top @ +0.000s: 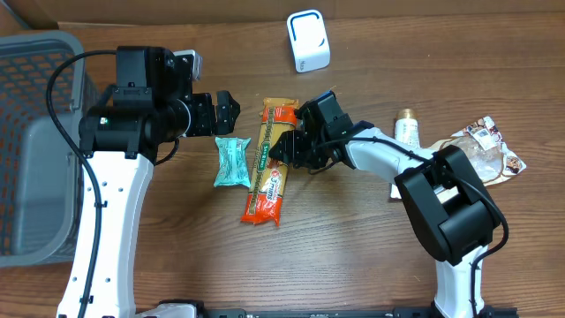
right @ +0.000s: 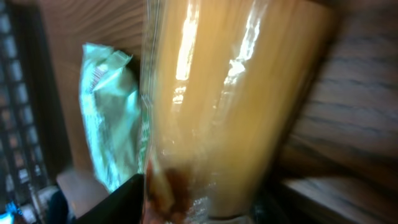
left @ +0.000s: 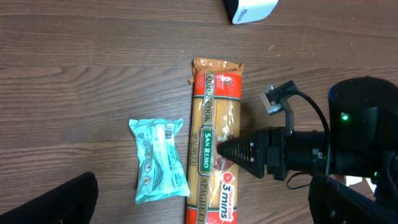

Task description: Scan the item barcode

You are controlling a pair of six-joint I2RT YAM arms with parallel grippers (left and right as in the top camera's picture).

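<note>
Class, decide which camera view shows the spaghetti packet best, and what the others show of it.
Left wrist: the spaghetti packet lies face up, label readable, lower end cropped. Overhead shows its whole length, small, partly covered by the right tool. Right wrist gives only a blurred close-up of film and pasta.

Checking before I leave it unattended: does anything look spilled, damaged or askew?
Nothing spilled or damaged. The spaghetti packet lies slightly slanted, the right claw over its middle; the teal packet beside it looks intact.
</note>
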